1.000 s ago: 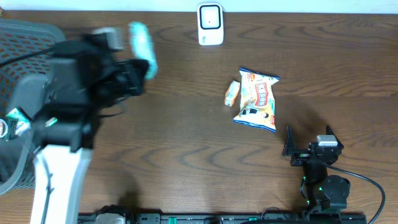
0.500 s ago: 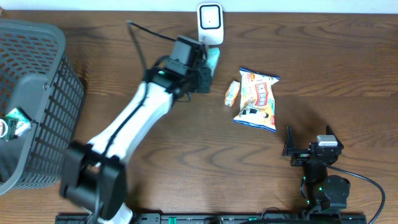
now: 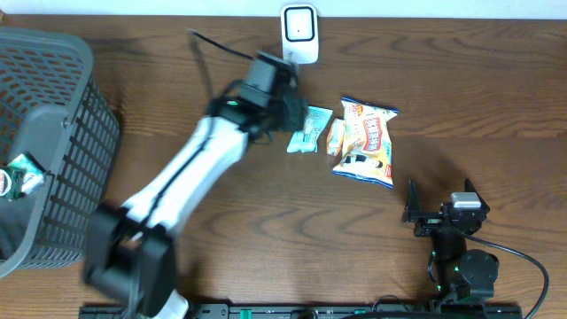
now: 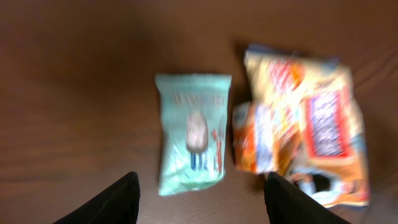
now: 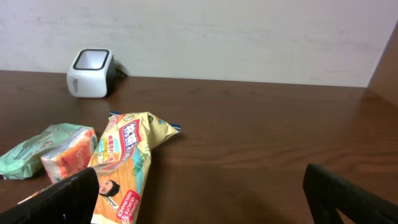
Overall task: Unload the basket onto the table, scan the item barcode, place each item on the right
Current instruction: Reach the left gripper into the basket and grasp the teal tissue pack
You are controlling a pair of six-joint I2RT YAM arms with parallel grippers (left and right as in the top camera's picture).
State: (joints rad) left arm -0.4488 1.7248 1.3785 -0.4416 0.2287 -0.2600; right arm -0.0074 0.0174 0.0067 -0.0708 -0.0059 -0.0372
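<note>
A teal snack packet (image 3: 309, 129) (image 4: 193, 140) lies flat on the table, left of a small orange packet (image 3: 334, 135) (image 4: 261, 140) and a large yellow snack bag (image 3: 368, 142) (image 4: 317, 124). My left gripper (image 3: 295, 115) (image 4: 202, 205) hovers just above and behind the teal packet, open, nothing between its fingers. The white barcode scanner (image 3: 299, 34) (image 5: 91, 64) stands at the table's back edge. My right gripper (image 3: 438, 208) (image 5: 199, 199) rests open near the front right, empty, facing the yellow bag (image 5: 124, 162).
A dark mesh basket (image 3: 53, 97) fills the left side, with a small green-and-white item (image 3: 18, 173) inside. The left arm stretches diagonally from the front left to the packets.
The left arm swung from the basket toward the scanner with the teal packet, then opened its jaws. The packet now lies on the table beside the orange packet. The right arm stayed still.
</note>
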